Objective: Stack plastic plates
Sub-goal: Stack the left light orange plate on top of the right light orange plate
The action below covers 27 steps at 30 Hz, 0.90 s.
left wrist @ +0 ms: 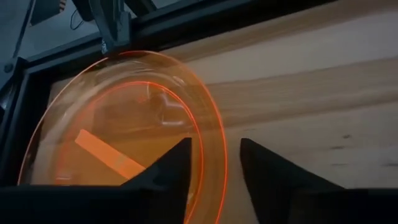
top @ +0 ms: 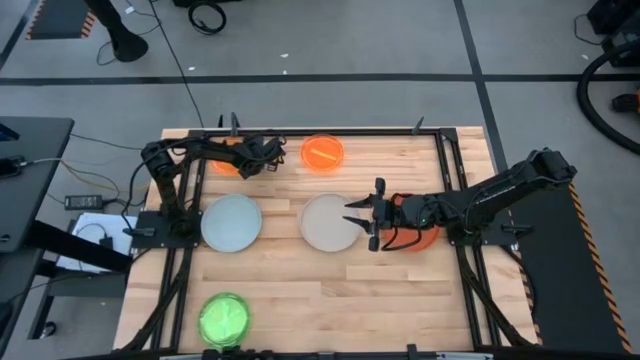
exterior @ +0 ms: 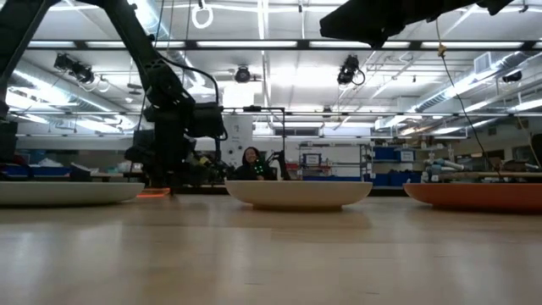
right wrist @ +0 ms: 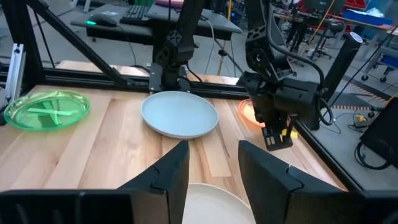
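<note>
A translucent orange plate (top: 226, 163) lies flat near the table's far-left corner. My left gripper (top: 250, 162) is down at it and open, and the plate's rim (left wrist: 210, 168) passes between its fingers (left wrist: 168, 171). My right gripper (top: 352, 218) is open and hovers over the right edge of the off-white plate (top: 327, 221) at mid-table; the plate also shows low between its fingers (right wrist: 211, 205). The rust red-orange plate (top: 424, 239) lies under the right arm. The pale blue plate (top: 231, 221), a second orange plate (top: 322, 152) and a green plate (top: 224, 318) rest flat on the wood. My left gripper has one finger inside the orange plate's rim (left wrist: 214, 186) and one outside it, coming in low along the table. Whether either finger touches the rim, I cannot tell. The plate lies on the table.
A black frame (top: 330, 131) rails the table, with a post (left wrist: 112, 25) just beyond the orange plate. Bare wood lies toward the near edge, right of the green plate. A person (exterior: 251, 163) sits in the room far behind the table.
</note>
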{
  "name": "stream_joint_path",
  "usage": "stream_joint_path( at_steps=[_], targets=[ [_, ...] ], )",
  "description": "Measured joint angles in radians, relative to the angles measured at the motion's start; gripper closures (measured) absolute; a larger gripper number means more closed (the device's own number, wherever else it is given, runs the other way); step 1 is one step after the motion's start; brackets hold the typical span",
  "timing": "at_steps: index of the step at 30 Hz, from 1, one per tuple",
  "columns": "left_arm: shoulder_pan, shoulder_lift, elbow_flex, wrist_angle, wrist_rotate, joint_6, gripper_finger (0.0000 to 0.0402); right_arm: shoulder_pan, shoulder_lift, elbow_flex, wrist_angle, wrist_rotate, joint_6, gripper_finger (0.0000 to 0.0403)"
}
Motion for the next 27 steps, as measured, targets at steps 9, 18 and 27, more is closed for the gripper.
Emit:
stream_joint_path(
  at_steps=[9,18,27],
  targets=[
    [-0.004,0.001,-0.001,0.016,-0.014,-0.020,0.0388,0.001,0.000,0.000,0.000,0.001,0.000,0.0254],
    [-0.065,-0.002,-0.001,-0.011,-0.035,-0.102,0.0395,0.000,0.000,0.000,0.000,0.000,-0.009,0.0254],
    [-0.167,-0.003,0.000,-0.012,-0.107,-0.128,0.0397,0.000,-0.001,0.000,-0.001,-0.001,-0.019,0.0254]
  ],
)
